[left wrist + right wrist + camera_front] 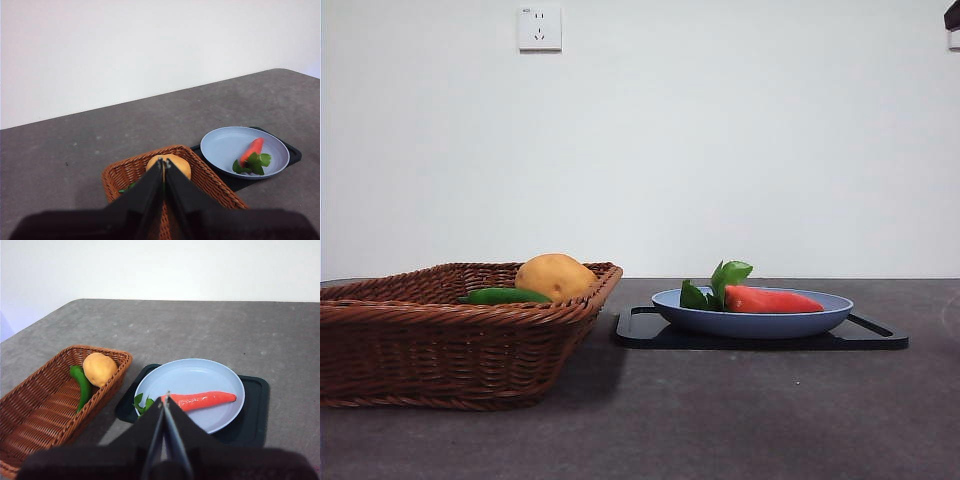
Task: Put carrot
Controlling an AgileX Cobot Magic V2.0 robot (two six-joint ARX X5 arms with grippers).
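Carrot (775, 299): short, stubby, orange-red, tapering to a blunt tip; tuft of broad bright-green leaves at thick end. Lies flat on its side inside the blue plate (750, 322), resting on the plate's floor. Leaf end points toward the basket-side rim; tip points toward the opposite rim. Nothing touching it. Also seen at (251, 151) and (200, 400).
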